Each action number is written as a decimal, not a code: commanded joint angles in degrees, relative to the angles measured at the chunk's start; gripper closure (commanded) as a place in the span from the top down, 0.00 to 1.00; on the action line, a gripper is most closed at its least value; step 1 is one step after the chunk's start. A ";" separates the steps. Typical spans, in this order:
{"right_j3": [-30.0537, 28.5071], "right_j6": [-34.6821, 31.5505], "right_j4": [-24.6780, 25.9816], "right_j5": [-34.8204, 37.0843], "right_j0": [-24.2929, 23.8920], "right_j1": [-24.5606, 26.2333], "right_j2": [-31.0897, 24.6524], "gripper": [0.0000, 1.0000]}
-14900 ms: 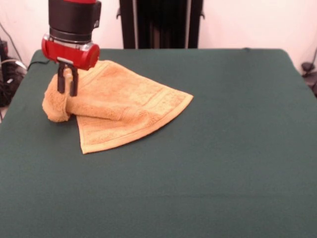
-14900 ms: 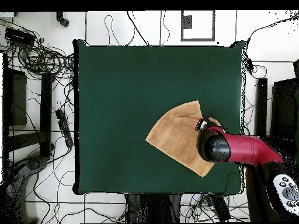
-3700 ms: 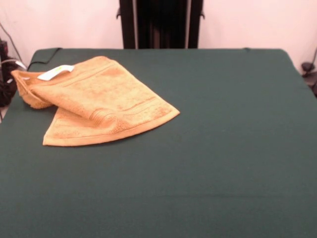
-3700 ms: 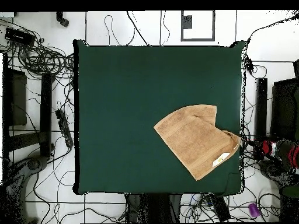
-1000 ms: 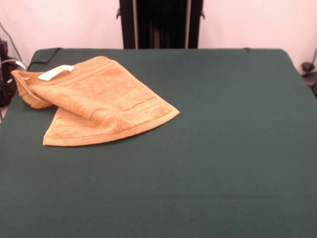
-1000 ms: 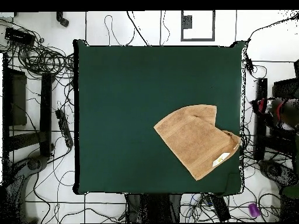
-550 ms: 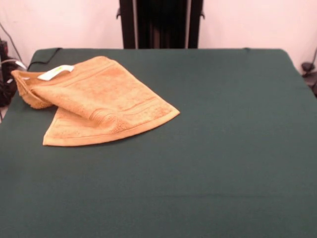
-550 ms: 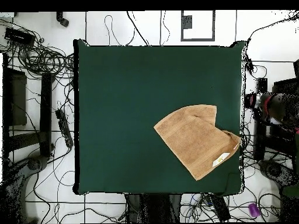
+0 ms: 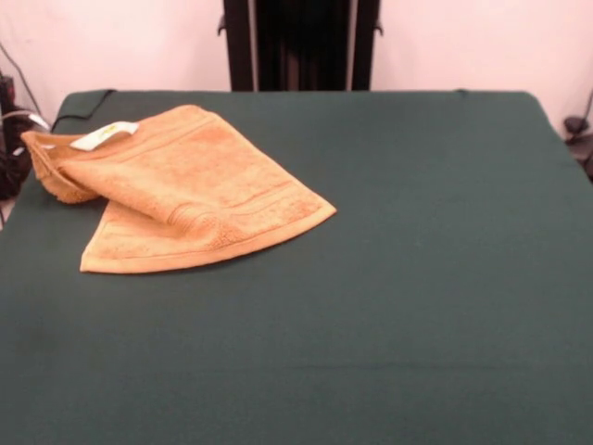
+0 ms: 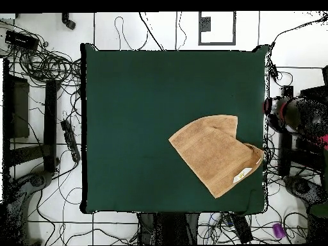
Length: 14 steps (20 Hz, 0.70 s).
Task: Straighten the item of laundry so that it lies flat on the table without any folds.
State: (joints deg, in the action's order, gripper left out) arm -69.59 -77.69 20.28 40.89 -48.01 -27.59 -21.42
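Observation:
The orange-tan towel (image 9: 181,190) lies folded over itself on the dark green table (image 9: 417,278), at the far left in the front view. One bunched corner with the white care label (image 9: 104,135) hangs at the table's left edge. In the overhead view the towel (image 10: 211,154) sits near the table's (image 10: 141,128) right edge, with the label (image 10: 243,174) at its lower right. The red and black arm's end, with the gripper (image 10: 277,107), hovers just off the table's right edge, above the towel in the picture and apart from it. The front view does not show the gripper.
A black upright (image 9: 298,44) stands at the table's far side. Cables and black equipment (image 10: 45,115) lie on the floor all round the table. A dark-framed square (image 10: 216,28) lies on the floor beyond the table's top edge.
In the overhead view the arm has moved up along the table's right edge and nearer to it. The towel has not moved.

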 commanded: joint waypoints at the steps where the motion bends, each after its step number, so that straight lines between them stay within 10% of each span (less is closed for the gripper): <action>1: -9.30 -16.61 -3.88 -3.13 5.48 -1.49 2.88 1.00; 14: -14.22 -20.80 -9.84 -7.58 10.63 -2.20 9.15 1.00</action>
State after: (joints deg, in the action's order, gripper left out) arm -75.00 -77.95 14.00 35.91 -41.88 -27.78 -14.65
